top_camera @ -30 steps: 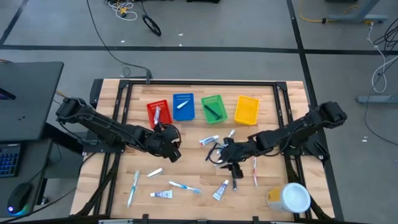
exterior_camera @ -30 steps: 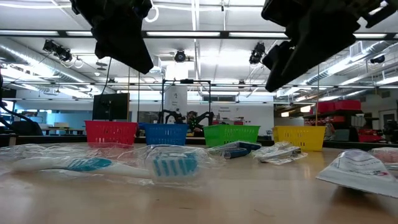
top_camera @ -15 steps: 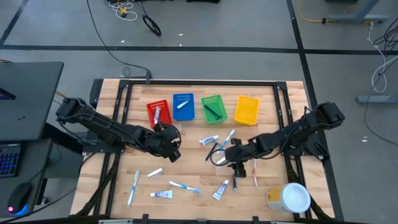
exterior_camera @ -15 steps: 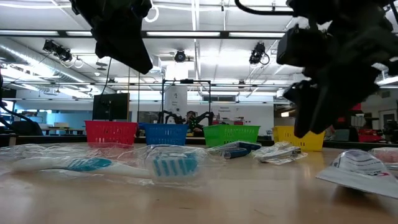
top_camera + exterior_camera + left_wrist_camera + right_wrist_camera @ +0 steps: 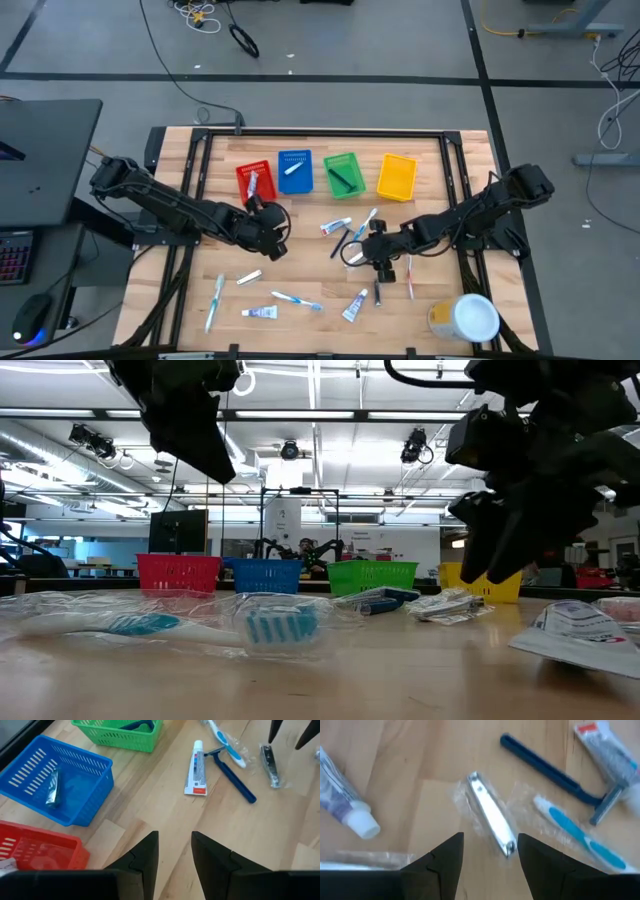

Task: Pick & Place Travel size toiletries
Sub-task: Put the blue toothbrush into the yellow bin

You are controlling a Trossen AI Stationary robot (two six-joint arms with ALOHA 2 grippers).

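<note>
Left end effector (image 5: 268,232) is positioned just in front of the red bin (image 5: 252,181), fingers parted, empty. Right end effector (image 5: 372,252) is positioned farther right of that bin, fingers parted, empty.

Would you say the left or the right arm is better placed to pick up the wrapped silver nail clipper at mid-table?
The right. Its open gripper hangs right over the nail clipper, fingers either side. The left gripper sits farther off, near the red bin.

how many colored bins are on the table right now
4, in a row along the table's far edge: red bin, blue bin, green bin, yellow bin. None looks hidden.
</note>
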